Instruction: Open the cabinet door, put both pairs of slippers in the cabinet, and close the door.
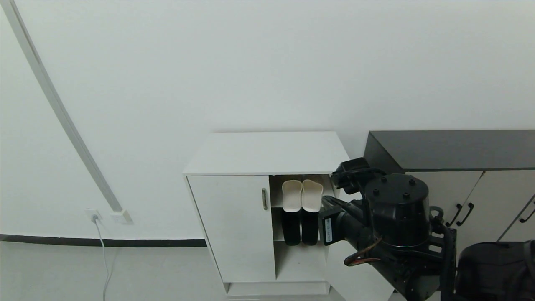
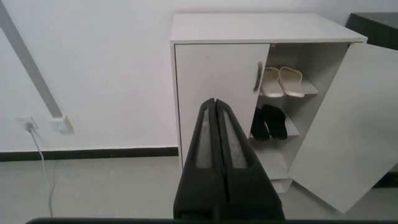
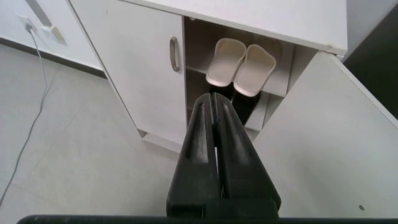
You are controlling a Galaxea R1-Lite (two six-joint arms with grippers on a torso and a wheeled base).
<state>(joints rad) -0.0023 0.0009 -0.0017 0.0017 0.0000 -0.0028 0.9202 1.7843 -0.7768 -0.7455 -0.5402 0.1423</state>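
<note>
Door (image 2: pixel 354 124) hangs open on the right side, nearer the right fingers (image 3: pixel 200 130), clenched empty like the left fingers (image 2: pixel 205 137).

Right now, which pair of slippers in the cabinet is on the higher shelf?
The cream-white pair. It rests directly above the black pair, which sits one level down.
</note>
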